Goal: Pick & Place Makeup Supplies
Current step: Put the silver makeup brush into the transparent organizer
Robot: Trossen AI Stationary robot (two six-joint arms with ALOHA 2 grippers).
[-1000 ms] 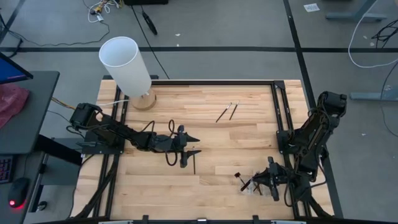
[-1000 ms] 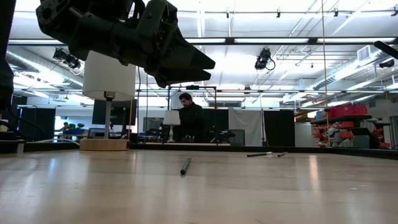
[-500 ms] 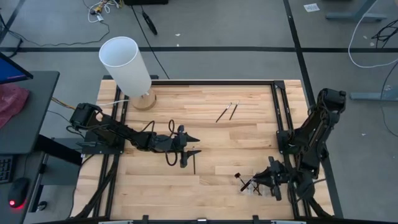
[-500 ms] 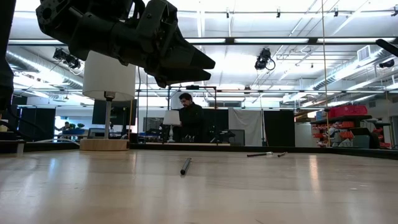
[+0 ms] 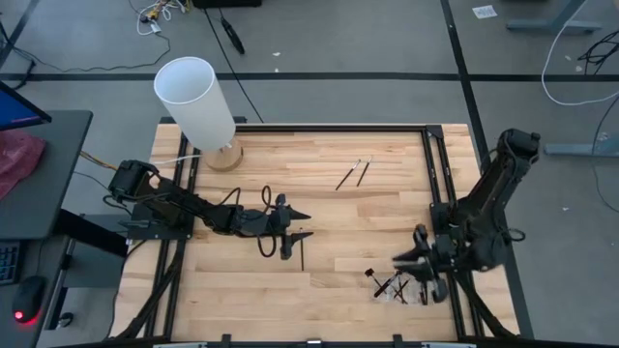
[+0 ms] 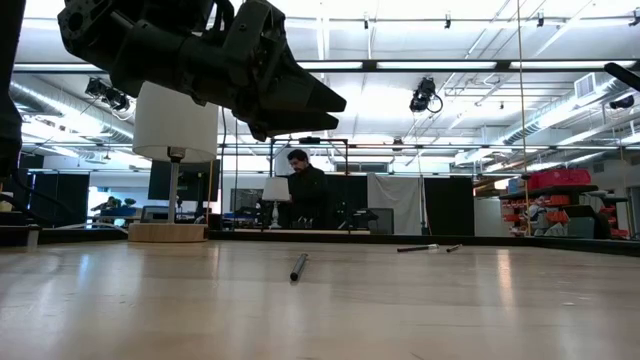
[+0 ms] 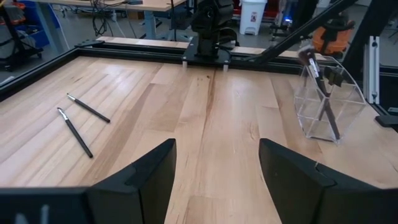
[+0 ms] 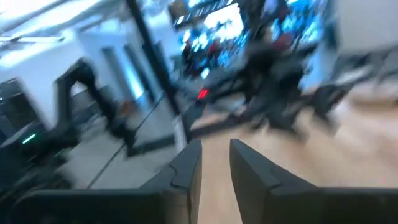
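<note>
The right claw (image 5: 401, 263) hangs a little open and empty above the clear holder (image 5: 398, 289) of brushes (image 5: 379, 282). The left claw (image 5: 301, 222) waits wide open mid-tabletop.

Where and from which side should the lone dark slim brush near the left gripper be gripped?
Take the lone dark slim brush mid-handle from straight above, fingers closing across its length: it lies flat on the wooden table, alone, too thin for a side approach. The open left gripper is nearest.
</note>
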